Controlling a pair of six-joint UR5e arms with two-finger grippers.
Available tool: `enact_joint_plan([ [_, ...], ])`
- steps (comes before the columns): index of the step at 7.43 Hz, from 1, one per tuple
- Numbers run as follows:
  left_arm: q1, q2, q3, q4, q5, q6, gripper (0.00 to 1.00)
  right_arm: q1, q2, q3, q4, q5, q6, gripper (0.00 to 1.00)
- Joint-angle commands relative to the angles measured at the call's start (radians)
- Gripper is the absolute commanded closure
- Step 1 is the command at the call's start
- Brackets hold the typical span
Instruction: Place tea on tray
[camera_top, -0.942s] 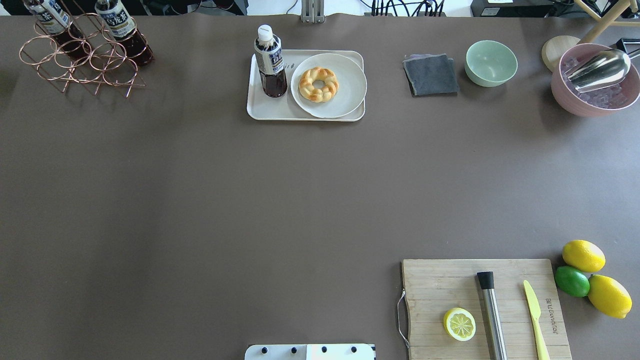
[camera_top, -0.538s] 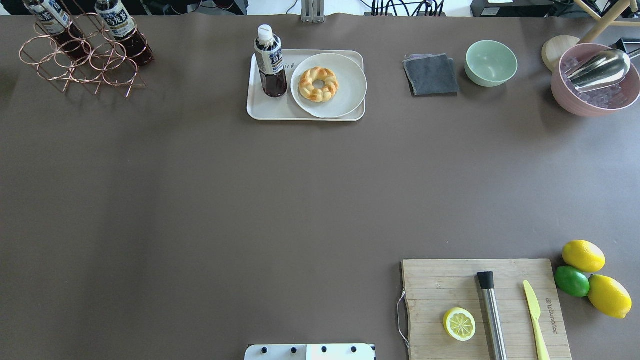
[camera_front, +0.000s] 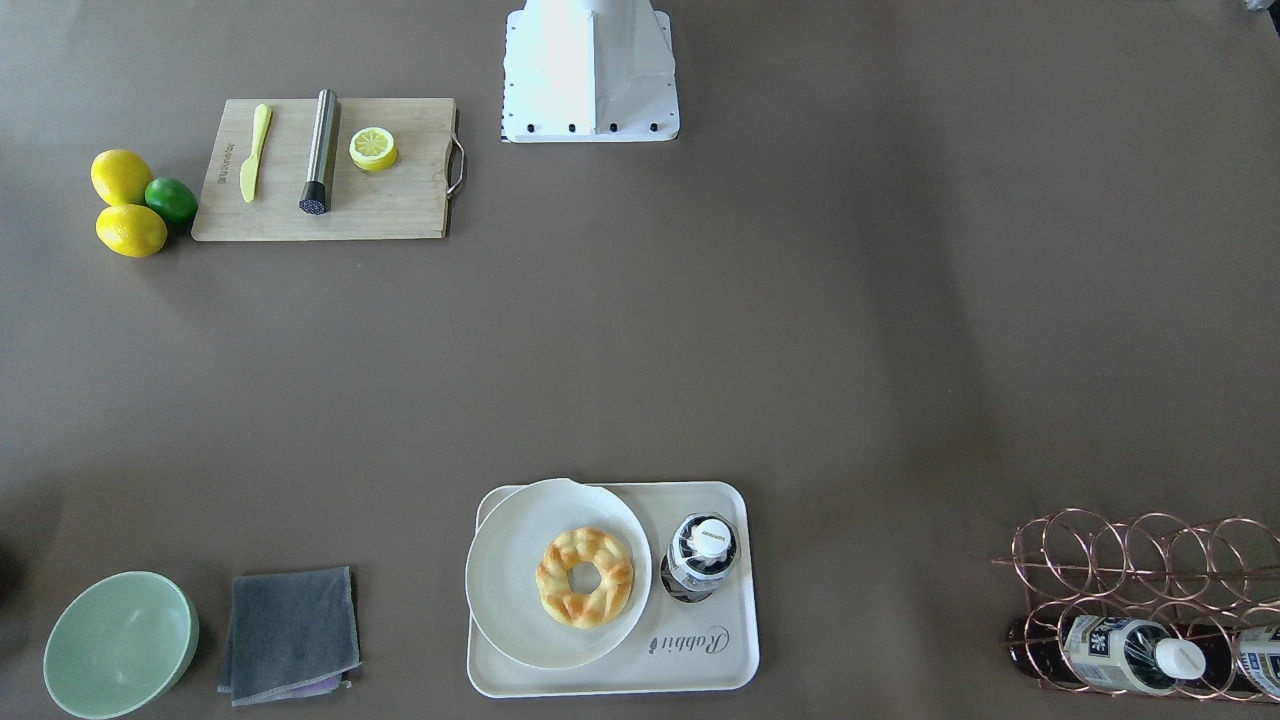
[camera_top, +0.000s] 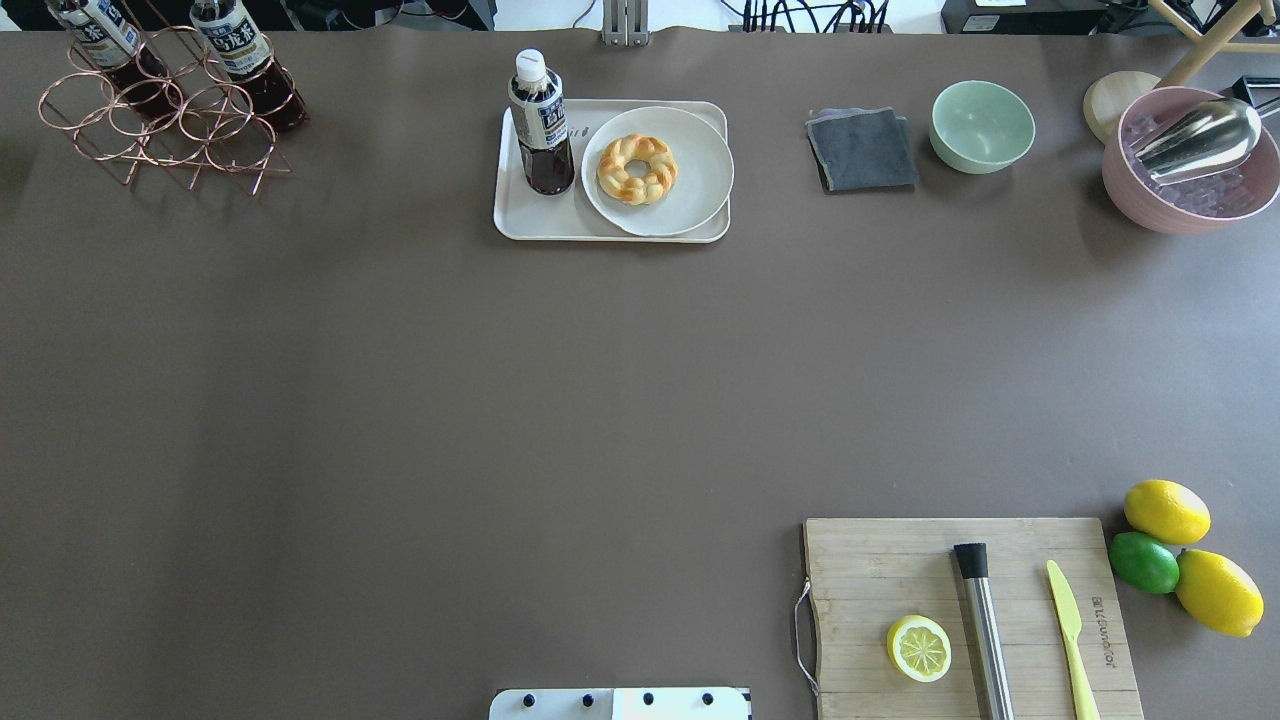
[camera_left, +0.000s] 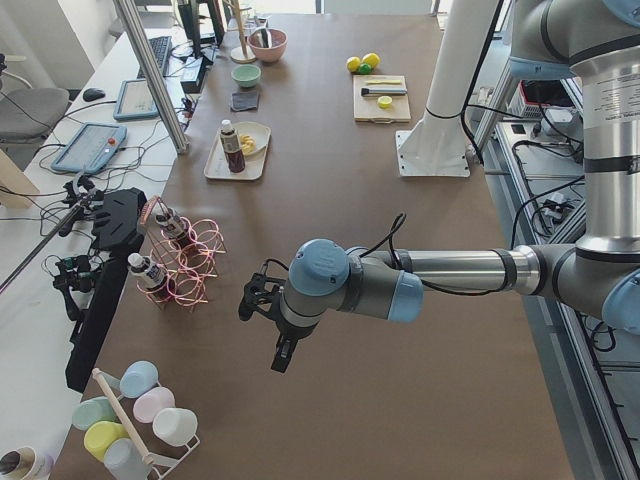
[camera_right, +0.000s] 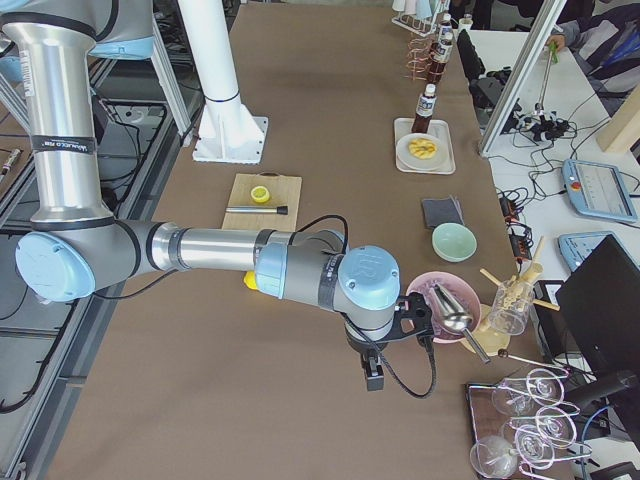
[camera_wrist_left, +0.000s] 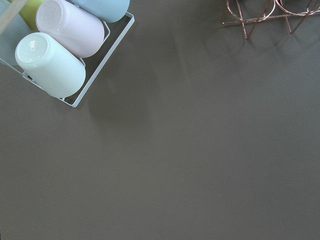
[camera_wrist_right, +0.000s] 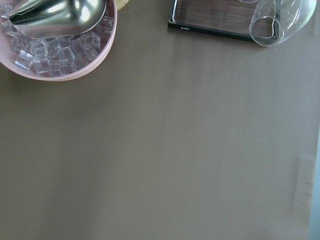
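Nothing on the table has shifted since the earlier overhead pictures; every item sits where it did. The tea bottle (camera_top: 541, 125) stands upright on the tray (camera_top: 545, 222), at the end nearer the copper wire rack (camera_top: 160, 130). Its base is just inside the raised rim and just beside the round plate (camera_top: 690, 195), which carries a braided bread ring (camera_top: 637, 169). The plate's edge laps slightly over the tray's opposite rim. The tray itself lies close to the table edge farthest from the robot.

Both grippers are well apart from the tray and show only from the table's ends. The left gripper (camera_left: 255, 300) hangs over bare tabletop (camera_top: 500, 400), with the copper wire rack near it on one side and the pastel cups (camera_wrist_left: 70, 27) near on the other. I cannot tell how wide its jaws stand. The right gripper (camera_right: 418, 318) hangs just beside the pink ice bowl (camera_top: 1140, 205) with its metal scoop (camera_top: 1200, 140) — its jaws cannot be judged either. A broad stretch of brown tabletop lies between the tray and the wooden cutting board (camera_top: 900, 570).
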Motion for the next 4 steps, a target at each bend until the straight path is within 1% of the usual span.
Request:
enact_joint_plan([
  [1,0.0,0.019,0.0,-0.036,0.001,-0.002,0.02,0.005,-0.011,0.002,0.002,0.001,-0.001,0.0],
  [4,0.0,0.016,-0.002,-0.04,0.001,0.0,0.02,0.006,-0.022,0.005,0.005,0.002,-0.001,0.0],
])
